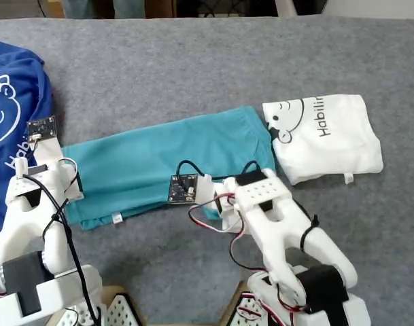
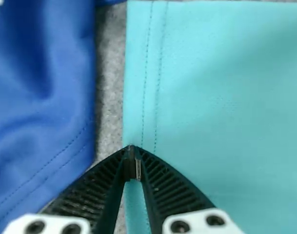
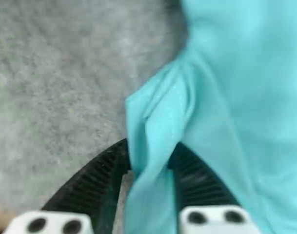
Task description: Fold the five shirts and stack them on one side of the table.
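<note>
High view: grey felt table (image 1: 193, 68) — left gripper (image 2: 131, 163) rests shut on teal shirt's edge, right gripper (image 3: 149, 163) pinches teal shirt (image 1: 166, 159).

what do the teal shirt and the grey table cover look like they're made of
The teal shirt looks like a thin, smooth knit, perhaps polyester jersey: it has a faint sheen, a fine surface texture and twin stitch lines along the hem. The table cover is grey and matte with fuzzy, mottled fibres, so it is probably felt or low carpet.
</note>
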Robot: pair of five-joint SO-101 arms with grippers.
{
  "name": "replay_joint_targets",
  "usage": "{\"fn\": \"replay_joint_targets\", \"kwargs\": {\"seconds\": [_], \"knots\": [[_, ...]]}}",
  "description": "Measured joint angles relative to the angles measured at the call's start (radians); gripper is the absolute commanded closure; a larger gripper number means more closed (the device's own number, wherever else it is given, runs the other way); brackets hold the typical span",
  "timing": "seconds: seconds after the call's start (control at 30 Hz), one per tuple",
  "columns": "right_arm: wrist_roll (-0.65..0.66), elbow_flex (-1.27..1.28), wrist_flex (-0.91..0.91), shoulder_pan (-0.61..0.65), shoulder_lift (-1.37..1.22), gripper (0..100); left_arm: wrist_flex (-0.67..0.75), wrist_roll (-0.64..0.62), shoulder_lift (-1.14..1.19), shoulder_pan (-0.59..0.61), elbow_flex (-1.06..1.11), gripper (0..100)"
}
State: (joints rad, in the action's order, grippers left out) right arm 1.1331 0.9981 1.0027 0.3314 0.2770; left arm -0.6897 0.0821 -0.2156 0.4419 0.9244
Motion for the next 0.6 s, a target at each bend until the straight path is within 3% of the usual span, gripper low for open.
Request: {"fn": "replay_joint_targets", "kwargs": {"seconds": [0.2, 0.6], "knots": [[0.0, -0.08, 0.123, -0.003, -0.017, 86.4, 0.0, 0.0, 0.0, 0.0, 0.0, 97], [0.0, 0.051, -0.112, 0.002, -0.002, 90.7, 0.0, 0.0, 0.0, 0.0, 0.0, 97]]}}
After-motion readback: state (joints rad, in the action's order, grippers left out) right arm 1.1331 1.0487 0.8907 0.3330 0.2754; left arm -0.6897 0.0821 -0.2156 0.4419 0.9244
